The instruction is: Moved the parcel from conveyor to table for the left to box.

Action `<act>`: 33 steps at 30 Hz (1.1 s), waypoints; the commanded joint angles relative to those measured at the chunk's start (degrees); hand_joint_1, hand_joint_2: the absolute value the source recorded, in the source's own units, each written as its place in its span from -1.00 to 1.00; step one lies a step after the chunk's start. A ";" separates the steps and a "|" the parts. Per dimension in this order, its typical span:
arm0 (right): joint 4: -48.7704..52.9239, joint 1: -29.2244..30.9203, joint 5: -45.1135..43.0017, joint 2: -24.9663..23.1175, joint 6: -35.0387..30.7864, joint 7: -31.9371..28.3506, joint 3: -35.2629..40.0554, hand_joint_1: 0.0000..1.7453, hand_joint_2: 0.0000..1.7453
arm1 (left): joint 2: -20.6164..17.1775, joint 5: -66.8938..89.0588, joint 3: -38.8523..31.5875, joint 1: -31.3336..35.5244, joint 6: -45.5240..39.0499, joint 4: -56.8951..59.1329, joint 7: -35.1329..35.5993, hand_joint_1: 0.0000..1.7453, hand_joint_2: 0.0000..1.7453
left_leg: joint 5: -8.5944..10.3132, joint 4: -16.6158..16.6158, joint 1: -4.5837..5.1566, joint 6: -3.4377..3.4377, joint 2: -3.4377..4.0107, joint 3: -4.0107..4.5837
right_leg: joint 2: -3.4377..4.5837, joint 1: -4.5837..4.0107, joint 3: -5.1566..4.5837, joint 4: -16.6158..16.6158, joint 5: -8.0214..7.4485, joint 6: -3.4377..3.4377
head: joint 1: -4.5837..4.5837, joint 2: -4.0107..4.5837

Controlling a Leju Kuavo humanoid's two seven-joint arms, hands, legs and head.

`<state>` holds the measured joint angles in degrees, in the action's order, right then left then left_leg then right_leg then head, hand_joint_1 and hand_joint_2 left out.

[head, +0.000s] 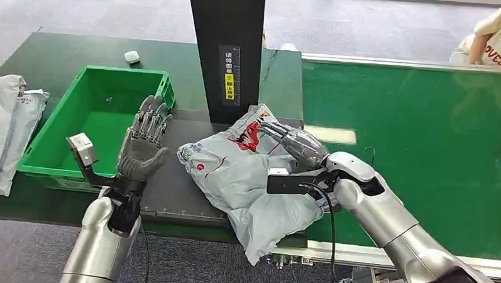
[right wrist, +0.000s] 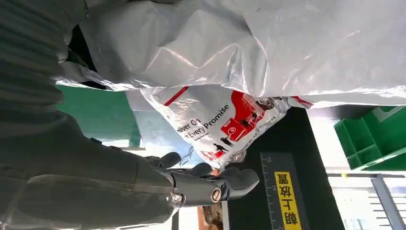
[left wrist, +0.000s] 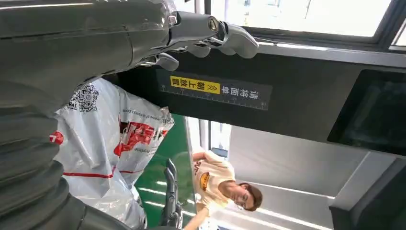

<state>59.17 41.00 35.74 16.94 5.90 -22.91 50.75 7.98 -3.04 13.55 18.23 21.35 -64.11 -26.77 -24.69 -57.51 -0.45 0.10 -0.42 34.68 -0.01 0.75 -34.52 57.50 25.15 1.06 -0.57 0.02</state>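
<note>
Conveyor: a wide green belt is seen on the outer side of the right hand, running away from it; a person in a pale shirt is seen at its far end.
Bench: a dark surface is seen under both hands, joined to the conveyor's edge.
Post: a black upright post with a yellow label is placed just beyond the right hand's fingertips, and beyond and to the inner side of the left hand.
Bin: a green plastic bin is placed just beside the left hand, on its outer side; its inside appears bare.
Parcel: a grey plastic mailer bag with red print is lying between the two hands, mostly on the bench, with one end hanging over the near edge of the bench. It is crumpled.
Other bags: grey-white mailers are laid on the outer side of the bin, well apart from the left hand.
Right hand: it is held above the parcel, fingers stretched forward and clear of the plastic. The bag is not gripped.
Left hand: it is raised upright, palm turned toward the parcel, fingers spread; nothing is held, and the parcel is not touched by it.
Small white object: it is lying on the bench beyond the bin, far from the left hand.
</note>
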 commanded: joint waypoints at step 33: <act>-0.16 1.28 0.09 0.65 0.08 -0.07 1.31 -1.00 1.00 | -0.99 0.06 1.08 1.25 -0.02 0.98 0.04 -1.00 1.00 | -0.05 0.05 0.00 0.01 0.02 -0.19 | -0.02 -0.01 0.20 -0.06 0.05 -0.05 | 0.00 0.00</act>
<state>59.17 41.00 35.74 16.94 5.90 -22.88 50.75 7.98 -3.04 13.55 18.23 21.35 -64.11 -26.77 -24.69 -57.51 -0.45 0.10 -0.42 34.68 -0.01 0.75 -34.52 57.50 25.15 1.06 -0.57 0.02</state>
